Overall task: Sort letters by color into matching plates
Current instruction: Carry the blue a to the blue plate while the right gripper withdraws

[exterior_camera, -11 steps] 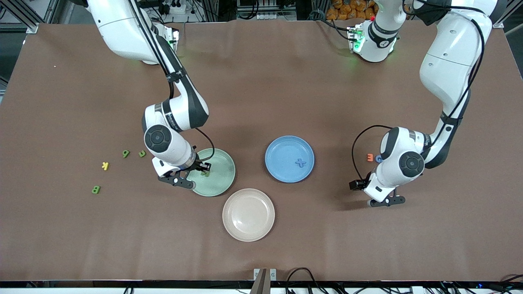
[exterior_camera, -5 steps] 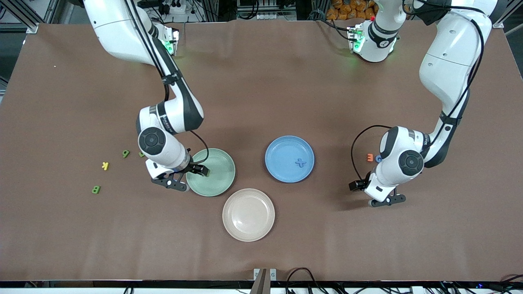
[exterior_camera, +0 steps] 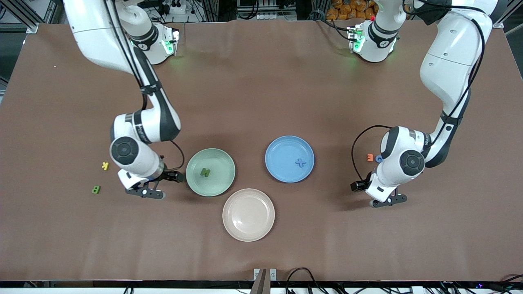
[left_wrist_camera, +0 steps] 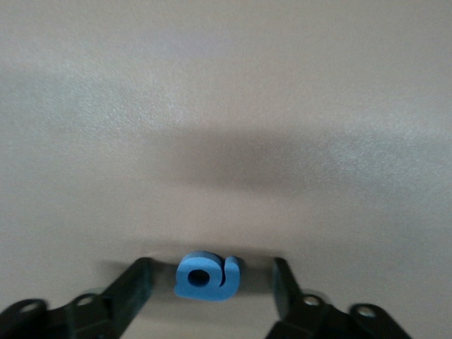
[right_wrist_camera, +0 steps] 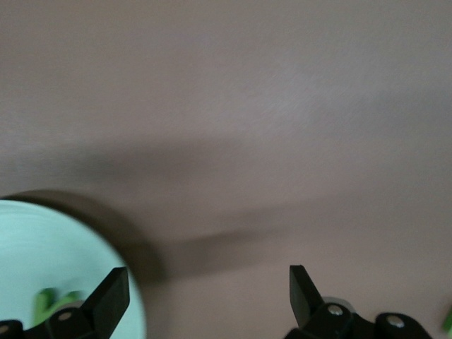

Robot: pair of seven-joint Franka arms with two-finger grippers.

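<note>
- Our left gripper (left_wrist_camera: 208,296), fingers spread and empty, brackets the blue letter (left_wrist_camera: 207,276), long axis spanning the gap.
- Our right gripper (exterior_camera: 157,185), open, empty, hovers beside the green plate (exterior_camera: 220,185).

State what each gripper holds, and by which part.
Neither holds anything: the right gripper is open beside the green plate; the left gripper is open around a blue letter.

Three plates cluster mid-table: one (exterior_camera: 210,172) toward the right arm's end holds a letter (exterior_camera: 204,172); another (exterior_camera: 289,159) (toward the left arm's end) holds a plus shape (exterior_camera: 300,163); the third plate (exterior_camera: 248,214) lies nearest the front camera.
</note>
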